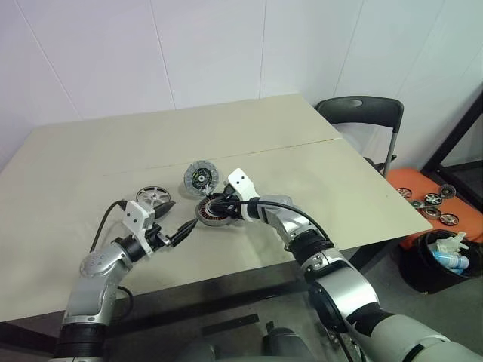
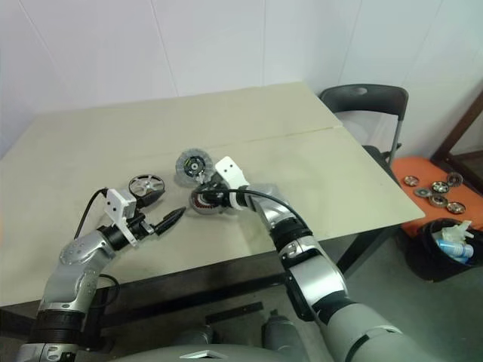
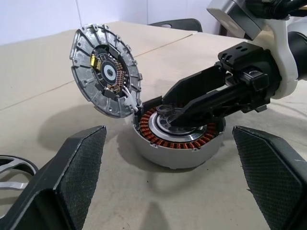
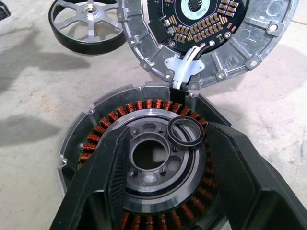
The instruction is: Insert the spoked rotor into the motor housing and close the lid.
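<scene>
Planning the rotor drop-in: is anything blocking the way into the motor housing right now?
Yes. The right gripper has its open fingers down inside the motor housing, over the centre, where a small loose dark ring also lies. The spoked rotor sits apart on the table.

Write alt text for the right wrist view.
The right gripper hangs open over the motor housing, where a small dark ring rests off-centre. The lid stands tilted open behind it, the spoked rotor beside it.

Motor housing (image 4: 144,163): copper windings exposed, a small dark ring lying loose on its hub. Lid (image 3: 106,72): tilted open at housing's far edge, hinged. Spoked rotor (image 1: 154,197): flat, left of housing, apart.
</scene>
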